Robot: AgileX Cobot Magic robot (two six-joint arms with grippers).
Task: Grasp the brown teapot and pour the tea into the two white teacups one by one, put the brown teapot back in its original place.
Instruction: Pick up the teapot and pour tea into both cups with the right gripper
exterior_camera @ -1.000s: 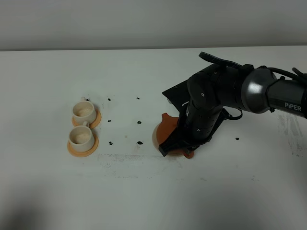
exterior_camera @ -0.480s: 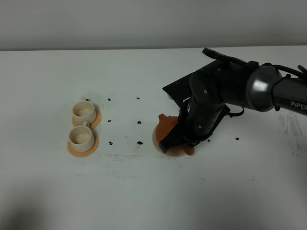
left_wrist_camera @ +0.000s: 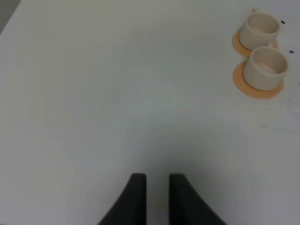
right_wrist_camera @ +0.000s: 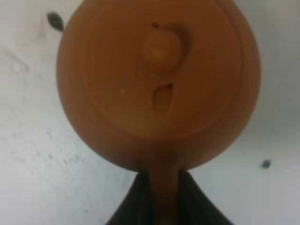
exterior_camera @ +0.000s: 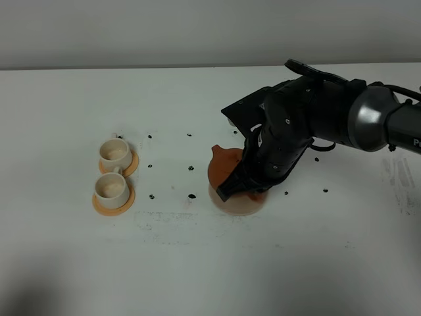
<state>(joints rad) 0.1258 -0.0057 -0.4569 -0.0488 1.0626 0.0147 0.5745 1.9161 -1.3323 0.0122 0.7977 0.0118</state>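
Observation:
The brown teapot (exterior_camera: 223, 168) hangs a little above the pale beige coaster (exterior_camera: 238, 203), its spout toward the cups. My right gripper (exterior_camera: 242, 187) is shut on its handle. In the right wrist view the teapot (right_wrist_camera: 159, 79) shows from above with its knobbed lid, and the right gripper (right_wrist_camera: 164, 177) clamps the handle between its two fingers. The two white teacups (exterior_camera: 115, 153) (exterior_camera: 111, 187) stand on orange saucers at the left, one behind the other. The left wrist view shows them too (left_wrist_camera: 261, 29) (left_wrist_camera: 267, 68). My left gripper (left_wrist_camera: 158, 178) is far from them, its fingers nearly together and empty.
Small black marks (exterior_camera: 191, 195) dot the white table (exterior_camera: 197, 263) between the cups and the coaster. The right arm's dark body (exterior_camera: 316, 118) reaches in from the right edge. A grey wall (exterior_camera: 197, 33) runs along the table's back.
My right gripper has lifted the teapot off the coaster and shifted it slightly toward the back left. More of the coaster now shows. The cups and the left gripper have not moved.

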